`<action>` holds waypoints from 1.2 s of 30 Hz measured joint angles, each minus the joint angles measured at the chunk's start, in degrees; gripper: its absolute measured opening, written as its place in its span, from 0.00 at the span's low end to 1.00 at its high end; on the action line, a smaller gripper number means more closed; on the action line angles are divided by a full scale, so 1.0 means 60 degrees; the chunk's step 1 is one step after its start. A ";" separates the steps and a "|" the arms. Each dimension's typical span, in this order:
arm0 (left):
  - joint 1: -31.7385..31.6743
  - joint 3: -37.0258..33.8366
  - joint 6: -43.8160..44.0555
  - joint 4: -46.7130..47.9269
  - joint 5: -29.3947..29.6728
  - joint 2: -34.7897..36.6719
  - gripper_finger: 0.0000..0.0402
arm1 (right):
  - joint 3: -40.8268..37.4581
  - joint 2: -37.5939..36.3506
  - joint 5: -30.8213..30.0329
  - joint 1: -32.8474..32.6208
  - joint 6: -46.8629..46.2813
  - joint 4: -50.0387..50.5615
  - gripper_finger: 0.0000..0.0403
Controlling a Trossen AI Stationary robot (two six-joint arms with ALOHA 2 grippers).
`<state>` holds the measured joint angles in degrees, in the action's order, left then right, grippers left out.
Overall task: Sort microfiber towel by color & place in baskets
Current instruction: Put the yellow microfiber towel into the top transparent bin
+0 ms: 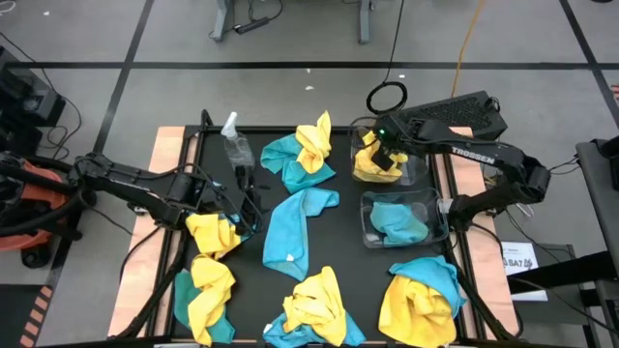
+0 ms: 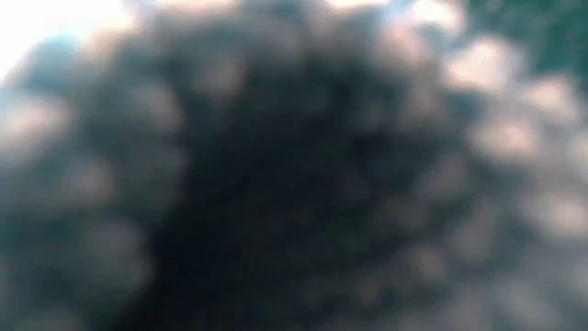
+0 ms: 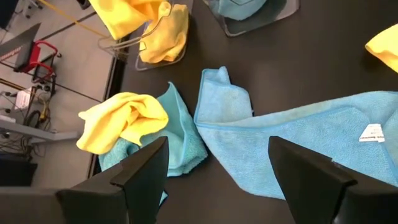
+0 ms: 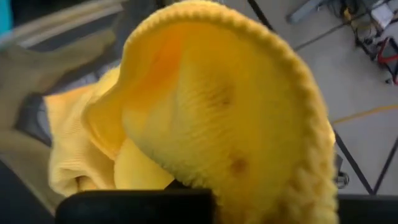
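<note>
Grey floor with dark tape lines surrounds the black table (image 1: 343, 227), and from my seat the low camera gives me nothing but a dark blur. Towels cover most of the tabletop: I see a long blue towel (image 1: 290, 232) stretched down the middle, a yellow and blue heap (image 1: 418, 298) at the near right corner, another mixed heap (image 1: 314, 311) at the near centre, and a third (image 1: 205, 295) at the near left. At the far centre sits a yellow towel on a blue one (image 1: 302, 153). On the right stand 2 clear bins, the nearer one (image 1: 440, 232) holding a blue towel (image 1: 398, 222), the farther one (image 1: 418, 172) holding yellow cloth. My right gripper (image 1: 385, 157) hangs over that farther bin, clamped tight on a yellow towel (image 4: 217, 118) that fills its wrist camera. My left gripper (image 3: 217, 180) has its fingers spread wide with nothing between them, poised above the table beside a yellow towel (image 1: 211, 234) on the left. A clear spray bottle (image 1: 235, 147) stands at the far left.
</note>
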<state>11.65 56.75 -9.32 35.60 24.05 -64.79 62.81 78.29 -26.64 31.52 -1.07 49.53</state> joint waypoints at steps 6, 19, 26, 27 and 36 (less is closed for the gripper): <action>0.0002 0.0000 0.0000 0.0044 -0.0003 0.0000 0.70 | 0.0000 0.1075 0.0523 0.0241 0.0006 0.0012 0.00; 0.0002 0.0000 0.0262 0.0827 0.0000 0.0000 0.70 | 0.0000 0.2885 0.1875 0.1004 0.0328 -0.0140 0.00; -0.0002 0.0000 0.0302 0.0960 -0.0003 0.0000 0.70 | 0.0051 0.3801 0.2581 0.1138 0.0608 -0.0229 0.02; 0.0002 0.0000 0.0338 0.0970 -0.0004 0.0000 0.70 | 0.0051 0.3891 0.2715 0.1153 0.0629 -0.0248 0.02; 0.0001 0.0000 0.0499 0.1302 -0.0004 0.0000 0.70 | -0.0015 0.3478 0.3092 0.1197 0.0714 -0.0381 0.03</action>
<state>11.65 56.75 -6.33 43.42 24.03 -64.79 62.72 99.16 -8.09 38.70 3.21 47.25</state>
